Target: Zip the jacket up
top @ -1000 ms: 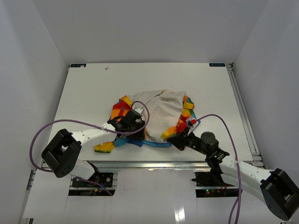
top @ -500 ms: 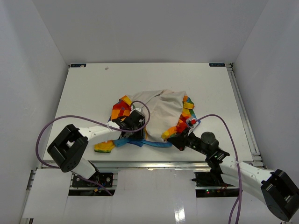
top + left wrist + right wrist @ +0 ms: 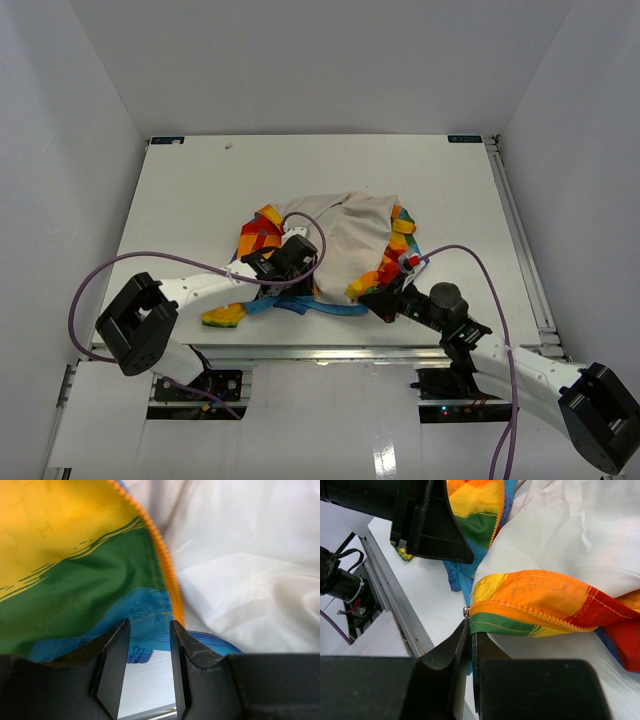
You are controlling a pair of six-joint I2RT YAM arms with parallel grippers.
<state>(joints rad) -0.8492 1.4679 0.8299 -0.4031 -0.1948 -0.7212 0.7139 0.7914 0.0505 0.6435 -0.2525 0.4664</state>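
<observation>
The jacket point(image 3: 345, 235) lies open mid-table, cream lining up, with rainbow panels at its left and right edges. My left gripper point(image 3: 287, 262) is over the jacket's left front edge. In the left wrist view it point(image 3: 145, 667) is open and empty, with bare table between the fingers point(image 3: 112, 665), just short of the blue hem and the orange zipper tape point(image 3: 167, 575). My right gripper point(image 3: 380, 296) is shut point(image 3: 471, 630) on the bottom corner of the right front edge point(image 3: 535, 595), just under the zipper's small metal end point(image 3: 465, 611).
A rainbow sleeve end point(image 3: 222, 316) lies by the table's near edge on the left. The metal front rail point(image 3: 385, 590) runs close under both grippers. The left gripper's black body point(image 3: 430, 520) shows close by in the right wrist view. White walls enclose the table.
My left arm has shifted, and its gripper has turned slightly over the jacket's left edge. The right arm and its held corner have not moved.
</observation>
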